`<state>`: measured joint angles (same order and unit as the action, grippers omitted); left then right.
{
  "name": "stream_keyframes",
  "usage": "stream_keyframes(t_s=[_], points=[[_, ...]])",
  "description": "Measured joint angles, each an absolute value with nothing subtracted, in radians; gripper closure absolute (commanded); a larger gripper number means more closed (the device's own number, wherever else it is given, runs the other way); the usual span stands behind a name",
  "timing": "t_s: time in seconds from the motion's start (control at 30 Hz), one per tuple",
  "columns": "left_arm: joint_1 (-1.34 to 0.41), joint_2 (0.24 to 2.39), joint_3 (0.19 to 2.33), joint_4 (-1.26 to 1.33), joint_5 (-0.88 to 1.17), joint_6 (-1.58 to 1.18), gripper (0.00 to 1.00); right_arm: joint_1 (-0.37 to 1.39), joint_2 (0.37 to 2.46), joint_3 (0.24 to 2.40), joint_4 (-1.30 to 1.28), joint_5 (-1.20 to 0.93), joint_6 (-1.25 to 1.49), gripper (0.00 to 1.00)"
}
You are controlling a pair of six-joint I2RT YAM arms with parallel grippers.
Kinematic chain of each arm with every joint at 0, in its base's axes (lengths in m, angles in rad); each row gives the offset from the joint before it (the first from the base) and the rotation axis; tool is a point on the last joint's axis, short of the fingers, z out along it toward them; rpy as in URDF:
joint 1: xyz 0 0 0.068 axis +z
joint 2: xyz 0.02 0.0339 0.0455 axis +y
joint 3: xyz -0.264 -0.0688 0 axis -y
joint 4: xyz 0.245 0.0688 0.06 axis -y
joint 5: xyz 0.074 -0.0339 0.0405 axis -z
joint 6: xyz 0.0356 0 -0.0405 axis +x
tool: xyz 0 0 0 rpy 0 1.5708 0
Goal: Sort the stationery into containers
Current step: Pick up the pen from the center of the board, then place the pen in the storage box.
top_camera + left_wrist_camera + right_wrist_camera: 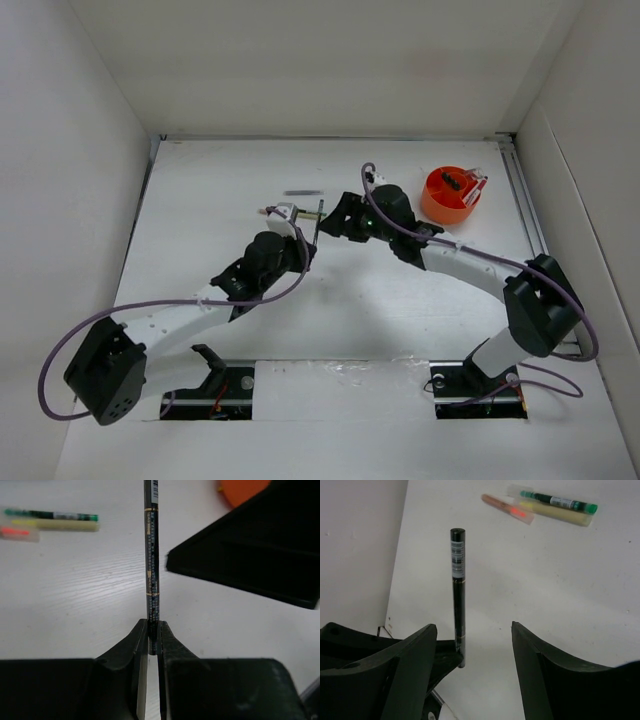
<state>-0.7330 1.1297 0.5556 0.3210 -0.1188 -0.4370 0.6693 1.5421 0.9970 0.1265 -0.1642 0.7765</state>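
Note:
My left gripper [153, 626] is shut on the lower end of a slim black pen [151, 555] and holds it above the table; it also shows in the top view [312, 243]. My right gripper [475, 627] is open, and the pen [458, 595] stands just inside its left finger [415, 665] without touching it. In the top view the right gripper [336, 222] faces the left one across the pen [320, 214]. The orange organiser [449, 196] stands at the far right and holds a small black item [452, 181] and red-and-white items.
A green marker [50, 516], a yellow highlighter [55, 525] and a pink pen [17, 532] lie together on the table beyond my left gripper. A short dark grey stick [300, 191] lies farther back. White walls enclose the table.

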Motion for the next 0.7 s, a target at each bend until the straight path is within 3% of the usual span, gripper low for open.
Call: stream_keyframes(t_s=[0.37,0.63,0.7], points=[[-0.733,1.051,0.495,0.356,0.113,-0.37,1.0,0.731,1.573,0.999,0.142,-0.217,0.708,0.31],[-0.733,1.044,0.479,0.355,0.165,-0.359,1.0,0.739,1.573,0.999,0.143,-0.152,0.696,0.52],[-0.733,1.043,0.479,0.356,0.17,-0.359,1.0,0.736,1.573,0.999,0.143,-0.137,0.696,0.53]])
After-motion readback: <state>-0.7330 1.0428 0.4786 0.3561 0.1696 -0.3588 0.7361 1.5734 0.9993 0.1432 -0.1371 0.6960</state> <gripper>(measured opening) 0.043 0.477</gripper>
